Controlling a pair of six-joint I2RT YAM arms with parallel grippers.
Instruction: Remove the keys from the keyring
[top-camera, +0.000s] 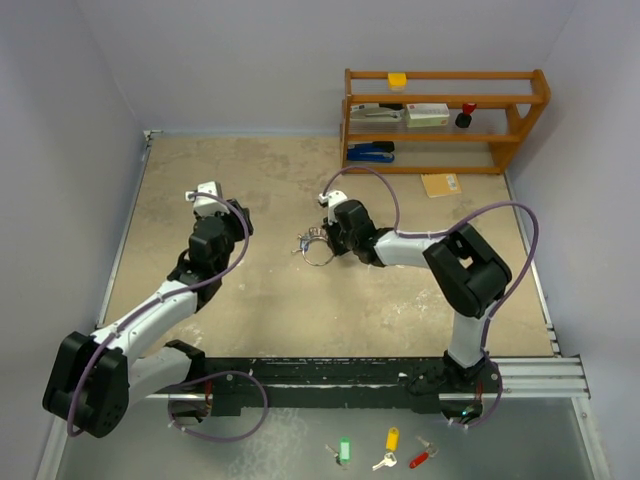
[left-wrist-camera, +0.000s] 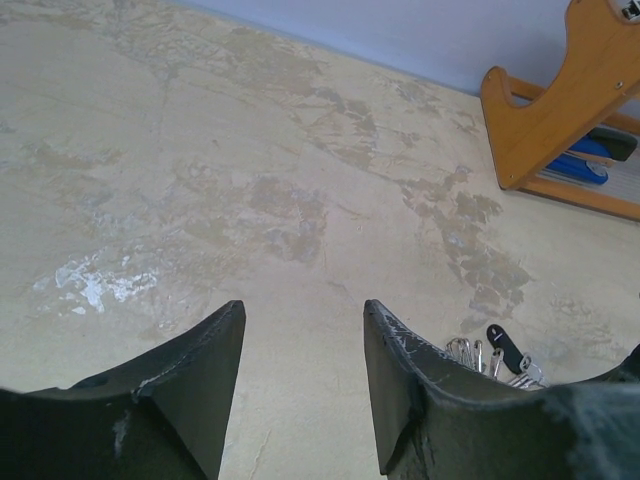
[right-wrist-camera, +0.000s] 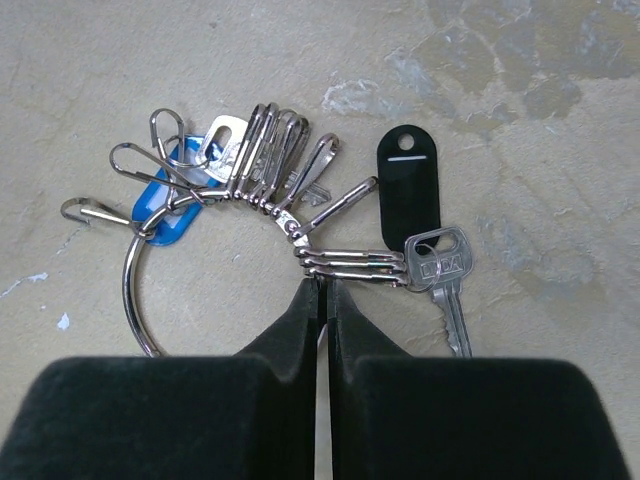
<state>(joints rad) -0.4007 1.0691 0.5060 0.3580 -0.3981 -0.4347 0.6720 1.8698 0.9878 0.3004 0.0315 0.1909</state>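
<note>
The keyring (right-wrist-camera: 128, 290) lies on the table; its silver wire ring carries several snap clips and the keys. A blue-headed key (right-wrist-camera: 170, 215) sits at the ring's left, a black tag (right-wrist-camera: 408, 190) at the right, and a plain silver key (right-wrist-camera: 445, 275) hangs from a clip beside it. My right gripper (right-wrist-camera: 322, 287) is shut with its tips pinched on the ring's wire by the clips. In the top view it (top-camera: 325, 240) is at mid-table on the keyring (top-camera: 315, 250). My left gripper (top-camera: 236, 216) is open and empty to the left. The key bunch (left-wrist-camera: 490, 355) shows past its right finger (left-wrist-camera: 400, 350).
A wooden shelf (top-camera: 445, 120) with a stapler and boxes stands at the back right, also in the left wrist view (left-wrist-camera: 560, 90). A tan card (top-camera: 440, 184) lies before it. Green (top-camera: 345, 450), yellow (top-camera: 392, 438) and red (top-camera: 420, 458) tagged keys lie beyond the near edge.
</note>
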